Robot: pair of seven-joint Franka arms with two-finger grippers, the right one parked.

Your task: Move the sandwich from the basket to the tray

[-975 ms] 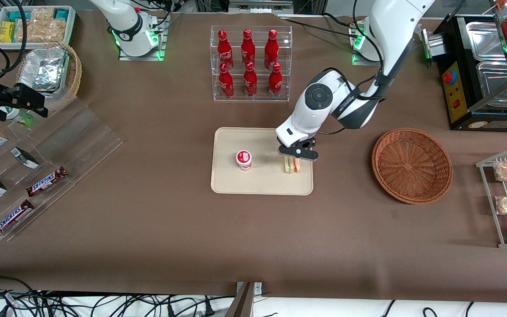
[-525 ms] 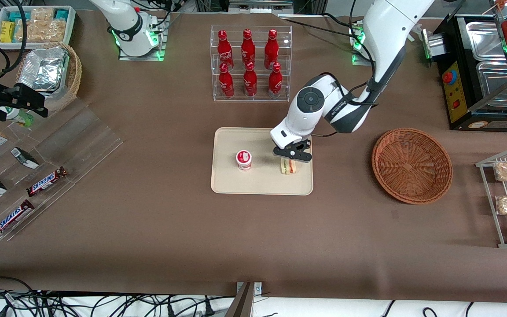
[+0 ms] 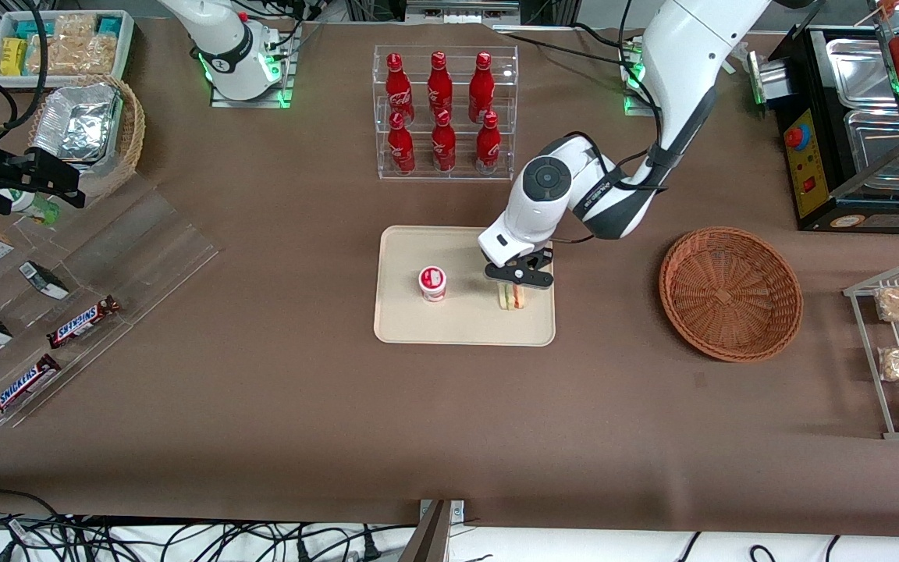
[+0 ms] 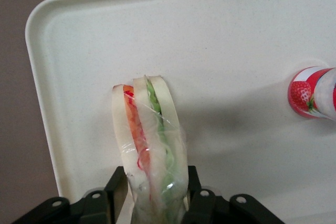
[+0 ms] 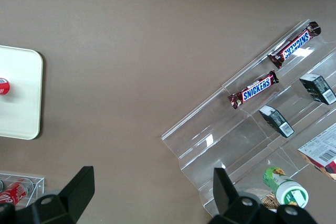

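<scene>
Brown table [image 3: 301, 406] fills the front view. Dead centre sits the cream tray [image 3: 465, 332], and the gripper [image 3: 515, 286] hangs over it, clamped on the sandwich [image 3: 512, 300]. Toward the working arm's end sits the reddish wicker basket [image 3: 730, 293]. Nearer the camera than that is a wire rack [image 3: 898, 359], and farther off a black machine [image 3: 816, 179]. Farther from the camera than the tray stands a clear bottle rack [image 3: 444, 168]. At the parked arm's end are a stepped acrylic display [image 3: 129, 242], a tan wicker basket [image 3: 133, 129] and a white bin [image 3: 128, 35].
</scene>
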